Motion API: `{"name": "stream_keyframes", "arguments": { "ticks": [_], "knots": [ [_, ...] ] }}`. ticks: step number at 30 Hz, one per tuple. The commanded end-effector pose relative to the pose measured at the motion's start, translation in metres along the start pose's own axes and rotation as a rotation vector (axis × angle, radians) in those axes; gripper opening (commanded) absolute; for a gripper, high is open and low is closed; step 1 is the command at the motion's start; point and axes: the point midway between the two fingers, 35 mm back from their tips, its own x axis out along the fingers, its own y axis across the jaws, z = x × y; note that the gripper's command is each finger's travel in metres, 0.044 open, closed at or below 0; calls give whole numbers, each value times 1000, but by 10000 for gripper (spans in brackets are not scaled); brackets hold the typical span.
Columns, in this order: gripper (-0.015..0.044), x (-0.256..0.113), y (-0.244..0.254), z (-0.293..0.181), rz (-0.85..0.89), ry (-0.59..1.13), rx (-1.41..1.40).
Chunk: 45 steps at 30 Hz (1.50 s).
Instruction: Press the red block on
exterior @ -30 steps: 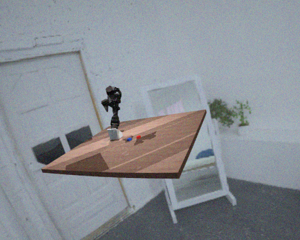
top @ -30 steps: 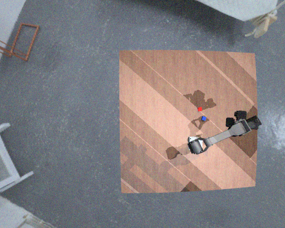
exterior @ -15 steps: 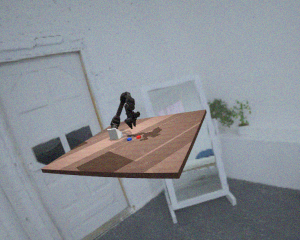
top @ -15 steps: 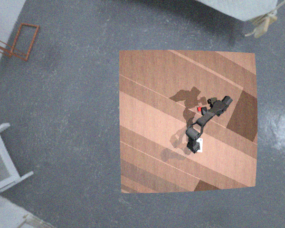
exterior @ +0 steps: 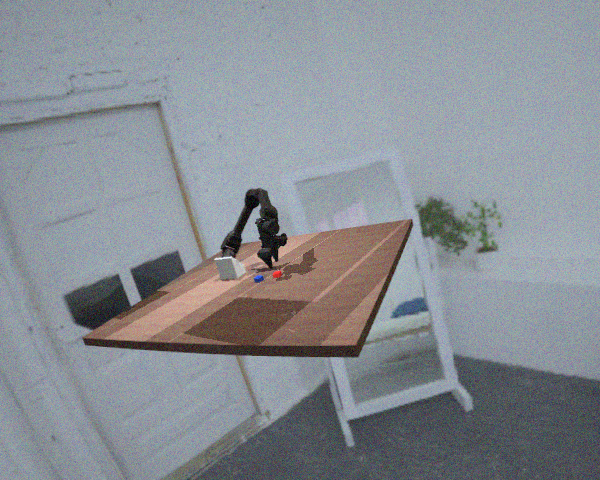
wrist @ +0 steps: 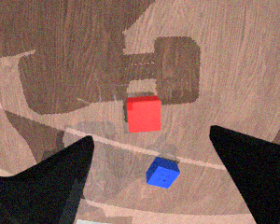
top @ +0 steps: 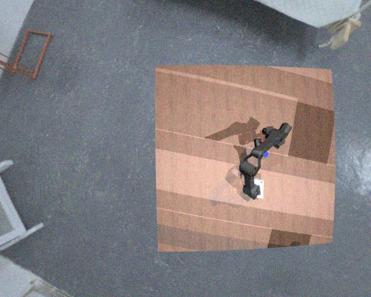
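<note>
Fingers: wide open, with nothing between them, above the table (top: 191,105) (exterior: 269,330) (wrist: 252,84).
Red block (top: 262,140) (exterior: 277,273) (wrist: 144,115): on the table, below the fingers, seen in the wrist view beyond their tips.
Blue block (top: 265,154) (exterior: 259,278) (wrist: 162,173): also on the table, near the red block, apart from it.

Blue block (top: 265,154) (exterior: 258,278) (wrist: 162,173) crowds red block's (top: 262,140) (exterior: 277,273) (wrist: 144,115) near side (sides open)
</note>
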Motion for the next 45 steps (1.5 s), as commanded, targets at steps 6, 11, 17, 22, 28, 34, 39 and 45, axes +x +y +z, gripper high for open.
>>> {"name": "stream_keyframes", "arguments": {
  "ticks": [6, 11, 17, 22, 28, 34, 39, 45],
  "knots": [
    [440, 24, 3, -1, 8, 1, 9],
    [440, 27, 3, -1, 8, 1, 9],
    [440, 37, 3, -1, 8, 0, 9],
    [440, 45, 4, -1, 8, 0, 9],
    [440, 53, 5, -1, 9, 0, 9],
    [309, 54, 5, -1, 9, 0, 9],
    [177, 54, 5, -1, 9, 0, 9],
    [98, 54, 5, -1, 9, 0, 9]
  ]
}}
